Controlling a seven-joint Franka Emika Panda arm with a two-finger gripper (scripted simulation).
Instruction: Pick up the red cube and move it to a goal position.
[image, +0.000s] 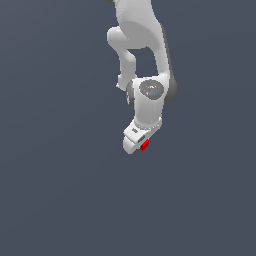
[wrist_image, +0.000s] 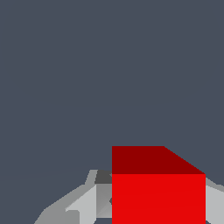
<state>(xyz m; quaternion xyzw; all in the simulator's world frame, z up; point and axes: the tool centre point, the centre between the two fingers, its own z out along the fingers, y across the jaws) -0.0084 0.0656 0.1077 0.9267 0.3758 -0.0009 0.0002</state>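
Observation:
The red cube (image: 144, 145) shows as a tiny bright red block at the tip of my white gripper (image: 136, 143), partly covered by the hand in the exterior view. In the wrist view the red cube (wrist_image: 158, 192) fills the space between the grey fingers (wrist_image: 89, 203), which press against its two sides. The gripper is shut on the cube. No goal position is marked in either view.
The white arm (image: 145, 55) reaches in from the top of the exterior view. A plain dark blue-grey surface (image: 60, 190) lies all around, with no other object in sight.

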